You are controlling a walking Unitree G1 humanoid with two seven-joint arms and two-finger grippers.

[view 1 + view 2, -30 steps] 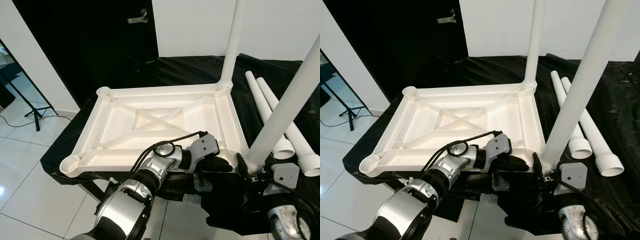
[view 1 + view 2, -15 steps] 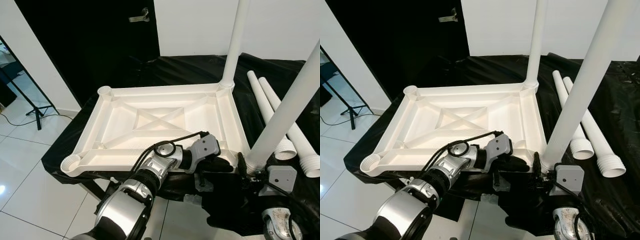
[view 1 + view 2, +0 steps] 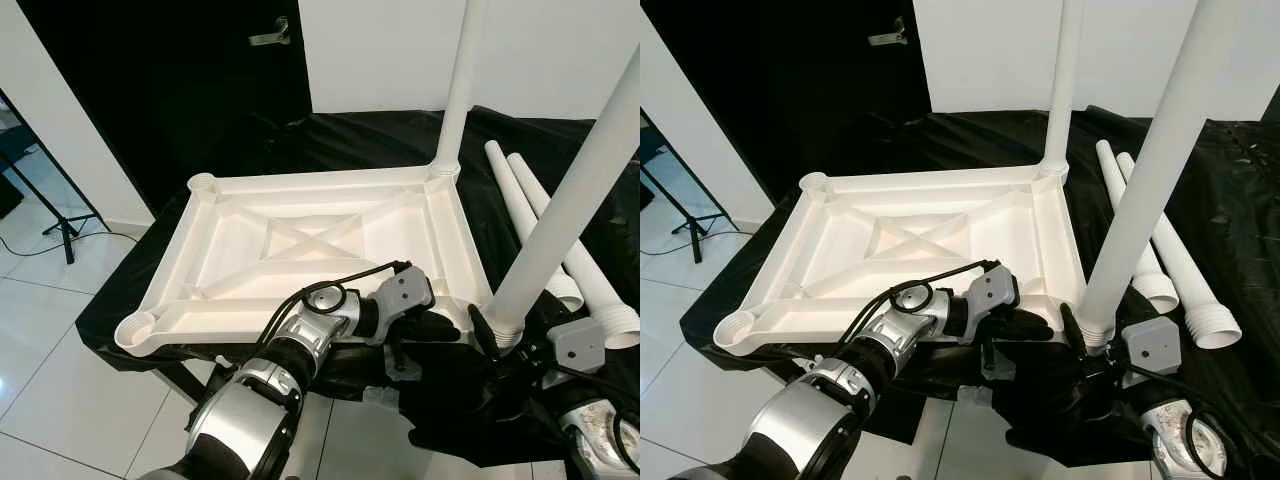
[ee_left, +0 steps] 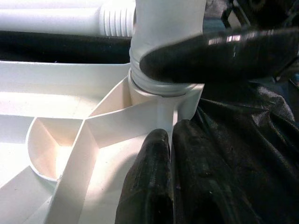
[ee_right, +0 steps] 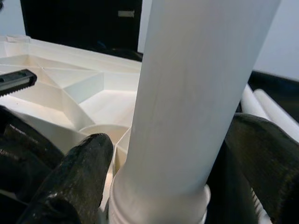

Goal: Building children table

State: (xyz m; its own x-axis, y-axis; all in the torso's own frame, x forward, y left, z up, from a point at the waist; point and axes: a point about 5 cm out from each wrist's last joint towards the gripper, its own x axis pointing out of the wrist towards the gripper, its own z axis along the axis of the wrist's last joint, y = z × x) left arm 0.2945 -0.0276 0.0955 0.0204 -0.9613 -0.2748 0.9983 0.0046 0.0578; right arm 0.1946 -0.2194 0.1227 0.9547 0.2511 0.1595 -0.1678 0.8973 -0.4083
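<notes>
Right tool (image 3: 497, 338) seemingly open around the upright leg (image 3: 565, 212) (long axis vertical); left tool (image 4: 163, 182) pinched on tabletop (image 3: 300, 250) rim.

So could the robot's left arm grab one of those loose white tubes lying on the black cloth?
Probably not right now. The left gripper is pinching the tabletop rim, and the upright leg with the right gripper stands between it and the loose tubes.

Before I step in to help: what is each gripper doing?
Left gripper: shut on the tabletop rim by the near right corner.
Right gripper: open around the table leg at its base.
</notes>
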